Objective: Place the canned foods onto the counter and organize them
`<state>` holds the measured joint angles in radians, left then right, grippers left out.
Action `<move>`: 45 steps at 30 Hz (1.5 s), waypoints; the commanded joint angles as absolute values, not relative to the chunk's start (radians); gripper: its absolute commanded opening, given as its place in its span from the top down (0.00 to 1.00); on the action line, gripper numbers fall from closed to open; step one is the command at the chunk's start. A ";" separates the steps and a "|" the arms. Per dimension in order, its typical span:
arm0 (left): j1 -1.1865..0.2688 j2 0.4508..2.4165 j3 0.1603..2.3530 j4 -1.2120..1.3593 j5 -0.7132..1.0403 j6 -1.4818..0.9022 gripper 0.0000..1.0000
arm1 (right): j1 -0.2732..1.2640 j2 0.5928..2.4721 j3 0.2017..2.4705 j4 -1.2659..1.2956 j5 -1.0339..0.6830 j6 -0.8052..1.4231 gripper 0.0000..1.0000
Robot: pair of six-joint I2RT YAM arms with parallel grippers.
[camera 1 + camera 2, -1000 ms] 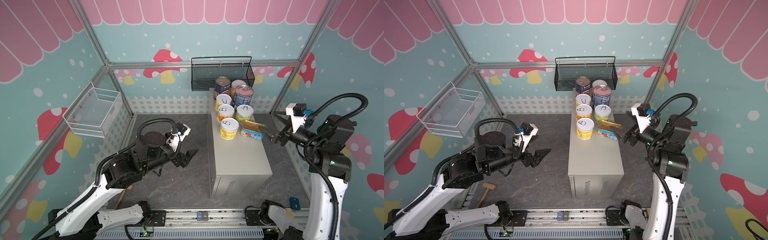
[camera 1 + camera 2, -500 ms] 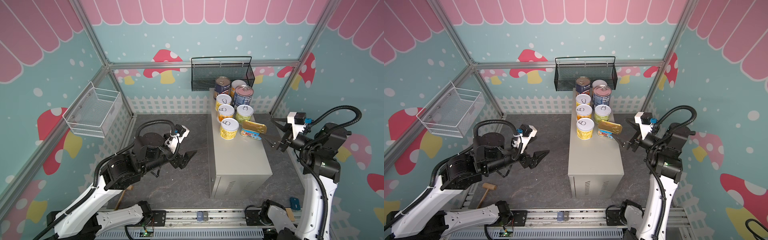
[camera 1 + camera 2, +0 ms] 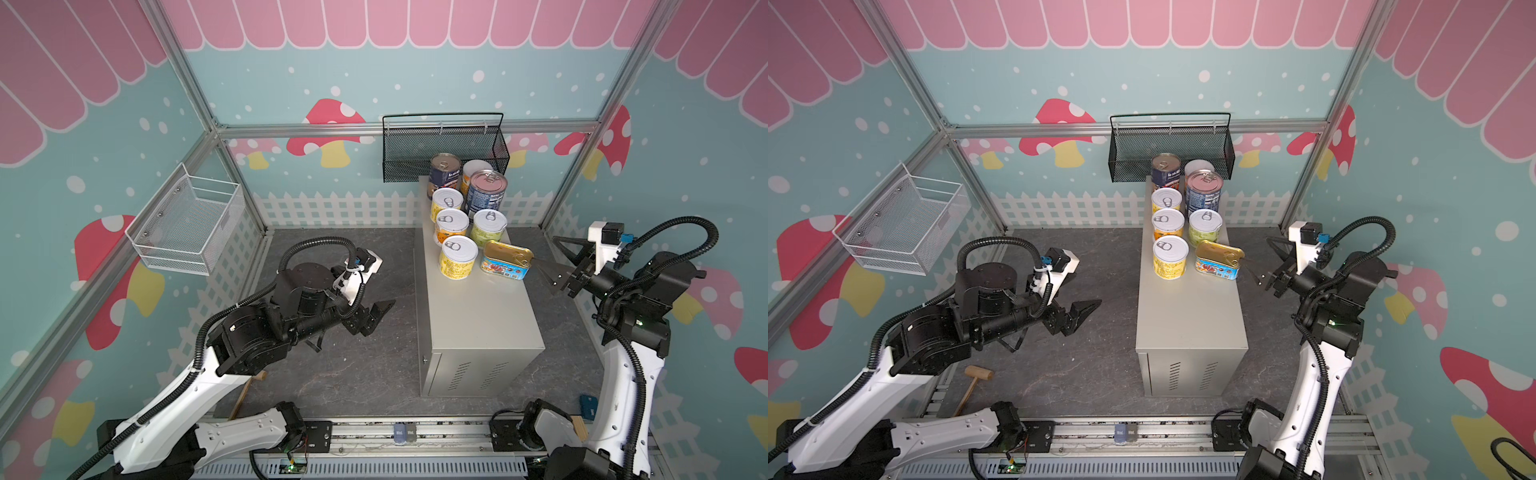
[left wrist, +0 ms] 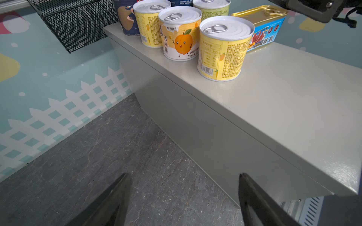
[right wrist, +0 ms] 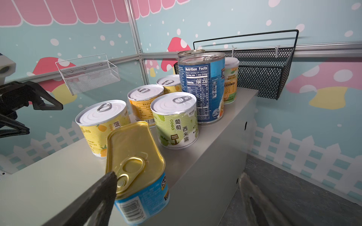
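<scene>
Round metal canned foods (image 3: 451,222) crowd the 12 o'clock end of the beige-grey metal cabinet counter (image 3: 478,324). Flat rectangular gold tin (image 3: 507,259) sits at their 5 o'clock. Black mesh basket (image 3: 415,153) hangs behind, at 12 o'clock.

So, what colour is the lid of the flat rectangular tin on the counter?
Gold. The flat tin shows best in the right wrist view.

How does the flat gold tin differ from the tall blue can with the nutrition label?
Shape: the gold tin is low and rectangular; the blue can is round and tall. Lid: the gold tin's is golden, the blue can's silvery. Place: the gold tin sits at the group's front, the blue can farther back. Both rest on the counter, pull-tabs up.
</scene>
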<state>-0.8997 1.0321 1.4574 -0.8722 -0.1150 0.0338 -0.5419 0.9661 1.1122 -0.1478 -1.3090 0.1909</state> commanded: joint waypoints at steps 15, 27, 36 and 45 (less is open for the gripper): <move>-0.877 1.097 1.498 -0.867 -0.068 0.064 0.15 | -0.536 0.981 1.044 -0.070 -1.271 0.253 0.01; -0.870 1.102 1.492 -0.853 -0.066 0.058 0.15 | -0.505 1.018 1.062 -0.069 -1.279 0.250 0.01; -0.870 1.100 1.482 -0.834 -0.071 0.035 0.15 | -0.473 1.067 1.119 -0.106 -1.282 0.227 0.01; -0.870 1.119 1.497 -0.836 -0.053 0.040 0.15 | -0.461 1.004 1.126 -0.240 -1.152 0.143 0.01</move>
